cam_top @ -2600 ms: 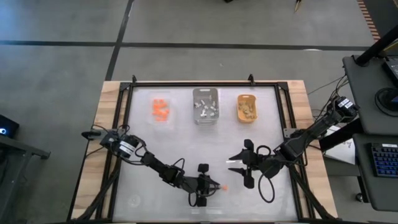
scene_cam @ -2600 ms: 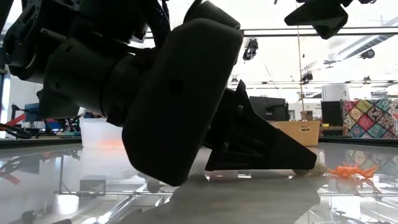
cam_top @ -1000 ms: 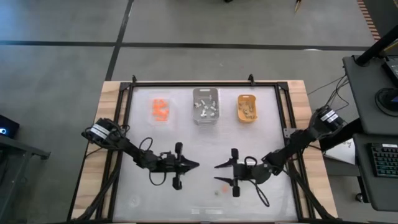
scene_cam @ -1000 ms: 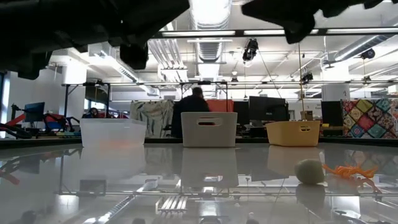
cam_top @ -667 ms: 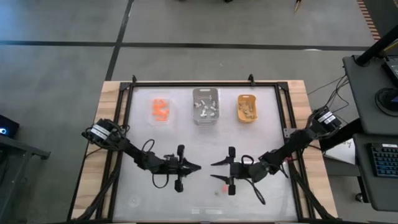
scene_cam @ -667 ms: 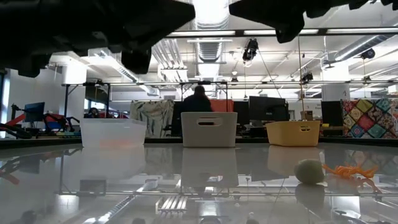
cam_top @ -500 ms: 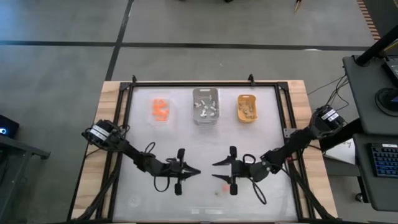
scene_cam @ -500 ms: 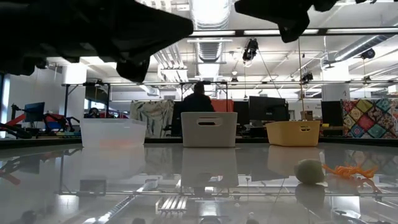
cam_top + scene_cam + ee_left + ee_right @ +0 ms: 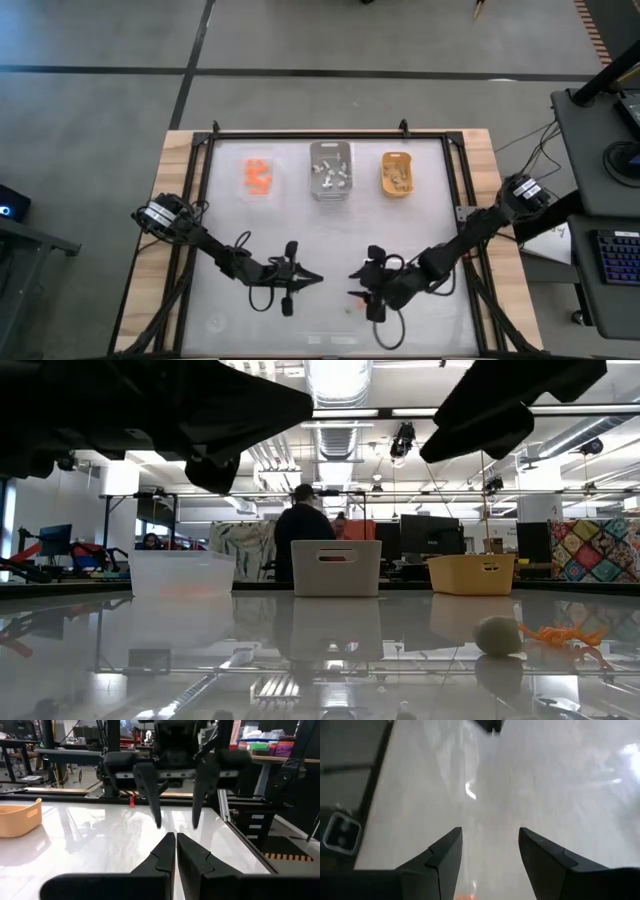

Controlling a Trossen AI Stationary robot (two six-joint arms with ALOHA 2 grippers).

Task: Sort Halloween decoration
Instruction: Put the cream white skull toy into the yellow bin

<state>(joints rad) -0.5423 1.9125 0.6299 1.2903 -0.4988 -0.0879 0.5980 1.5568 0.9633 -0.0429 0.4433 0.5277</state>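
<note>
Orange trinket (image 9: pixel 352 295) lies loose on the table (image 9: pixel 330 230); the right hand (image 9: pixel 362 285), partly open, is coming down toward it, seemingly ready to grab, while the clenched left hand (image 9: pixel 316 278) waits just beside.

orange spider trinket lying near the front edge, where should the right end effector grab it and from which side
Best guess: pinch the orange spider trinket across its small central body, coming straight down. It lies flat with thin legs splayed outward, offering little purchase. The open right end effector hangs well above it.
</note>
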